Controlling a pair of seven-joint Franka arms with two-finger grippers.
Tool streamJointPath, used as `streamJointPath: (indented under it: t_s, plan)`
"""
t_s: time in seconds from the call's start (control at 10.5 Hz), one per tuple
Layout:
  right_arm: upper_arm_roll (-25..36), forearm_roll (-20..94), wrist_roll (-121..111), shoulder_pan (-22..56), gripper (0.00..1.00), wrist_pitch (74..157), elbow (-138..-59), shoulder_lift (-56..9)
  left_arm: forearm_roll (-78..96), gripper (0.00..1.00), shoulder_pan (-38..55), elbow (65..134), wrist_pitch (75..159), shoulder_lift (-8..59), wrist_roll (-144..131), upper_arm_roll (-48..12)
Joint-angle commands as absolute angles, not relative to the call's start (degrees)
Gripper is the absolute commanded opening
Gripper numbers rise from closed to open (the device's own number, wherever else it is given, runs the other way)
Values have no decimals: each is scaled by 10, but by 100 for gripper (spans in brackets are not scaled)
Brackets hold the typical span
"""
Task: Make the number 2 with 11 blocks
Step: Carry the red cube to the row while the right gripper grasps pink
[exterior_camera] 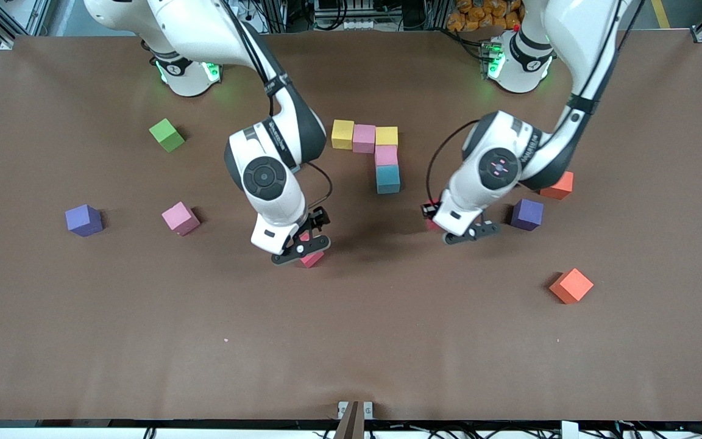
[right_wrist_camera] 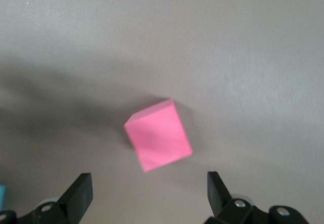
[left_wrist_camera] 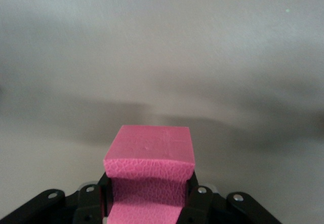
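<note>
Right gripper (right_wrist_camera: 149,193): fingers (right_wrist_camera: 78,193) spread wide, empty, poised over a red block (right_wrist_camera: 158,135) lying loose and skewed between them on the table (exterior_camera: 351,341).
Started figure (exterior_camera: 370,152): five blocks in a hooked row; top bar and part of the upright, resting well apart from both sets of fingers.
Left gripper (left_wrist_camera: 147,201): fingers (left_wrist_camera: 200,196) clenched on another red block (left_wrist_camera: 150,155), grasped by two facing sides.
Handling: likely light, matte, slightly yielding foam, judging by the dimpled skin; not fragile, unlikely to slip.
Hold: flat facing sides, fingers squared to the skewed block first.
</note>
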State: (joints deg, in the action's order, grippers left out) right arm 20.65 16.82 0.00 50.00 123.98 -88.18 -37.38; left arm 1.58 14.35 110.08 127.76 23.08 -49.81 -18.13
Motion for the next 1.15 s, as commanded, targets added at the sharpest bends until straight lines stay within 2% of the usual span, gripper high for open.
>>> streamJointPath:
  t_s: [0.0, 0.48, 0.86, 1.05]
  plan:
    - [196, 163, -70, 503, 100, 1323, -946, -361, 25, 0, 178, 1093, 1267, 219, -672, -192]
    - [185, 163, -82, 508, 100, 1363, -947, -399, 26, 0, 192, 1058, 1293, 226, -1055, -261]
    - [185, 163, -100, 505, 100, 1386, -947, -416, 21, 0, 237, 1054, 1360, 228, -1296, -264]
    - [185, 163, -101, 505, 100, 1391, -950, -418, 18, 0, 258, 1064, 1422, 253, -1396, -262]
